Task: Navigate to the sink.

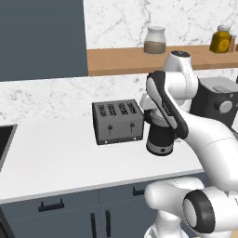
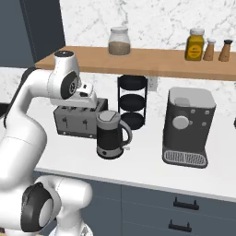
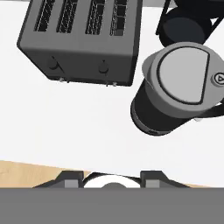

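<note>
A dark recessed corner (image 1: pixel 4 139) cuts into the white counter at the far left edge of the left base view. So little of it shows that I cannot tell whether it is the sink; no basin, drain or faucet is in sight. My gripper (image 3: pixel 112 177) hangs above the counter, over the spot between the toaster and the kettle. It is open with nothing between its fingertips (image 3: pixel 70 176). The arm's hand (image 2: pixel 85 94) sits near the toaster.
A grey four-slot toaster (image 1: pixel 117 121) and a black kettle (image 2: pixel 109 135) stand on the counter (image 1: pixel 60 158). To the right are a black tiered rack (image 2: pixel 132 99) and a coffee machine (image 2: pixel 189 126). Jars (image 2: pixel 119 41) line a wooden shelf. Dark drawers (image 1: pixel 51 204) run below.
</note>
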